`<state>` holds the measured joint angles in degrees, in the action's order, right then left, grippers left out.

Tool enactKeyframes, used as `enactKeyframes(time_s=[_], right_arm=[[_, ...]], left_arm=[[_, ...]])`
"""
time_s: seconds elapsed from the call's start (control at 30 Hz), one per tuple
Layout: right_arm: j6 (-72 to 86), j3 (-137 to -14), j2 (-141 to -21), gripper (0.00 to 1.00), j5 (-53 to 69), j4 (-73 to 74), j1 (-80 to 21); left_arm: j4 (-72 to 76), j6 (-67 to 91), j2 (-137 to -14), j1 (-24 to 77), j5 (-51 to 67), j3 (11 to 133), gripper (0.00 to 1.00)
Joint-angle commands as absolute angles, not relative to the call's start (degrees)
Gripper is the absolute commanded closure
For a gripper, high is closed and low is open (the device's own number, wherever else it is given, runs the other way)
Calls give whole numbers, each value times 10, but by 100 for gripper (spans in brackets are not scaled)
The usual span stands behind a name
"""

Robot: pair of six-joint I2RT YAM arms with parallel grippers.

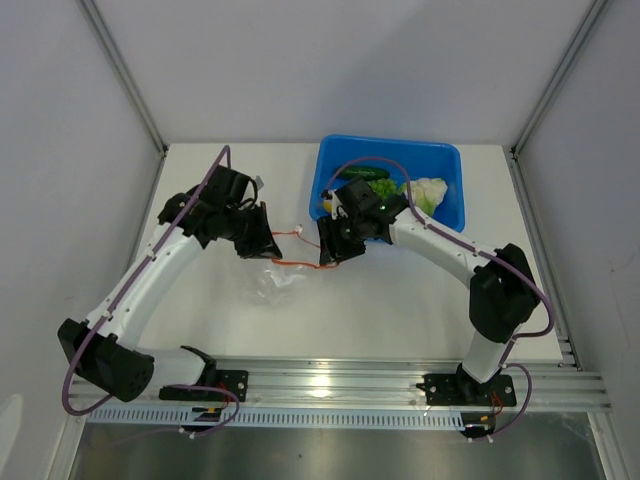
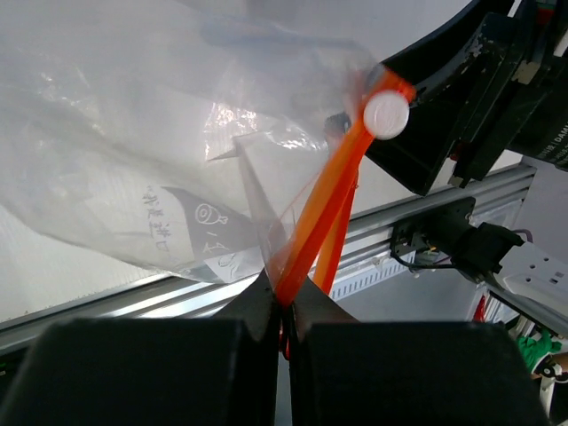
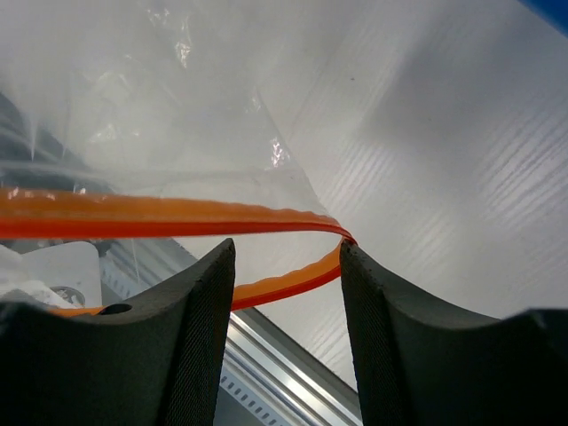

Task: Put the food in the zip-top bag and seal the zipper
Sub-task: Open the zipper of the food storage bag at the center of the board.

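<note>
Operator: Claws first. How do they stand?

Observer: Left claw [image 2: 284, 306] is pinched together on the zipper [image 2: 324, 209], at one end of the orange strip. Right claw [image 3: 286, 256] is apart, its fingers either side of the strip's other end. One finger seems just to touch it, but nothing is gripped there.

Operator: And the zip-top bag?

Observer: The zip-top bag [image 1: 275, 285] sags between the two claws over the middle of the surface [image 1: 400, 310], its mouth strung from claw to claw. It looks empty. The food [image 1: 428, 192] sits in the blue bin [image 1: 456, 190] at the far edge, just right of centre.

Operator: How will it handle?

Observer: I'd judge the film light, limp and slippery; it crumples and gives little to grip. The strip is the stiffer part, so take hold there, near its ends. Part the two lips gently, or the mouth may fold shut before any food goes in.
</note>
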<state>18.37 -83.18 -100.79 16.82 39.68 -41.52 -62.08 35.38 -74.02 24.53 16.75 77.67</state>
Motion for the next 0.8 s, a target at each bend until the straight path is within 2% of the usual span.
enactKeyframes(time_s=[0.0, 0.3, 0.4, 0.5, 0.53, 0.57, 0.6, 0.63, 0.77], right_arm=[[174, -832, -974, 46, 178, 358, -417], [159, -881, -962, 41, 229, 369, -421], [161, -910, -941, 35, 208, 385, -415], [170, -945, -923, 26, 150, 402, -402], [174, -952, -919, 20, 117, 403, -397], [177, -961, -916, 20, 103, 405, -384], [184, -965, -911, 13, 89, 406, -378], [188, -966, -910, 1, 75, 407, -370], [203, -975, -919, 1, 37, 427, -320]], left_arm=[[-625, 342, -736, 239, 171, 783, 99], [-612, 340, -768, 237, 149, 766, 99], [-599, 343, -776, 237, 152, 763, 99], [-590, 340, -781, 237, 152, 765, 99], [-585, 338, -782, 237, 156, 764, 99], [-583, 336, -782, 237, 159, 762, 99], [-581, 334, -783, 237, 161, 759, 100], [-575, 333, -783, 237, 168, 754, 99], [-562, 329, -781, 237, 193, 748, 99]])
